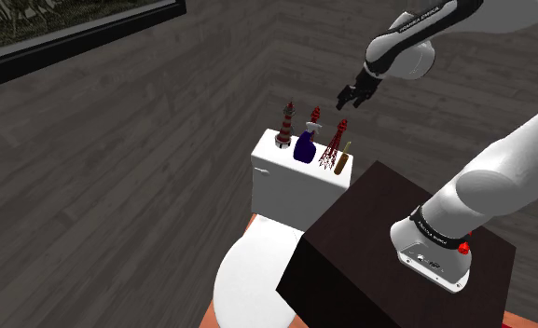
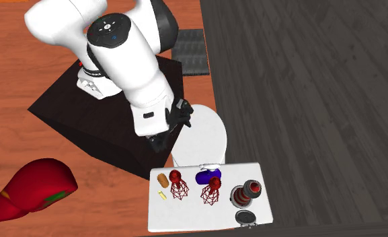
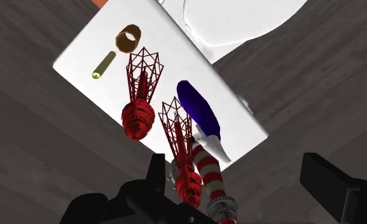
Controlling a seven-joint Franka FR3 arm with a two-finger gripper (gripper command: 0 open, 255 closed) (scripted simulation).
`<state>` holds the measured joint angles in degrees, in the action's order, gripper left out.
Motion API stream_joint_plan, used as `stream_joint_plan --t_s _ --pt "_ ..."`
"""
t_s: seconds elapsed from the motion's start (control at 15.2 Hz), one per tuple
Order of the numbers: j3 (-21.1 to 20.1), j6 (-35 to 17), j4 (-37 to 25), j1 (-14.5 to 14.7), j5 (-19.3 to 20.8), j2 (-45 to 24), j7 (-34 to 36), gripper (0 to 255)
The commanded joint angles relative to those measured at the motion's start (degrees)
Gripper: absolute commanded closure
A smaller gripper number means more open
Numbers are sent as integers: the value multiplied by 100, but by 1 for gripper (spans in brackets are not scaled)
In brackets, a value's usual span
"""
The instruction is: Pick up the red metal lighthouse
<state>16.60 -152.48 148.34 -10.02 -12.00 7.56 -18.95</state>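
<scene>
Hand hangs above toilet tank lid, well clear of everything on it. Fingers are spread wide w/ nothing between them. Prob. it's held high so it clears the tall tops, and spread so it can straddle a slim tower from above.

Below hand stand two near-identical red towers. Red lattice lighthouse shows just beside one finger in wrist view. Twin lighthouse is farther out, next to brown ring and yellow stick. Can't tell for sure which one the task means. The closer one looks likelier, since hand is nearly lined up w/ it.

Blue spray bottle and striped lighthouse, red and white, crowd right against that closer one, on the side toward the other finger. Towers and bottle stand upright, packed on a narrow lid, so a side approach would likely knock smth. A top-down drop makes sense.

Grasp not yet begun. Next move, I'd say: shift hand so tower top sits between fingers, then descend. Risk is a finger clipping bottle or striped lighthouse.
</scene>
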Motion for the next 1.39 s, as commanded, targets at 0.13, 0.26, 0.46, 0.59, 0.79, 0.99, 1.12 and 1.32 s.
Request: stream_joint_plan --t_s 0.13,0.26,0.46,0.59,0.79,0.99,1.12,1.32 --pt "262 -534 -395 22 -1141 -979 -940 0" --pt "231 -682 -647 -98 -1799 -1437 -1454 0" --pt "69 -802 -966 -369 -2486 -1939 -1992 0" --pt "-56 -902 -1002 -454 -2738 -2097 -2206 0" --pt "-249 -1045 -1069 -589 -3114 -2338 -2533 0" --pt "-431 -1167 -1138 -723 -3427 -2545 -2811 0" --pt "-421 -1161 -1134 -710 -3404 -2532 -2784 255" --pt "-423 -1161 -1139 -712 -3407 -2537 -2787 255"
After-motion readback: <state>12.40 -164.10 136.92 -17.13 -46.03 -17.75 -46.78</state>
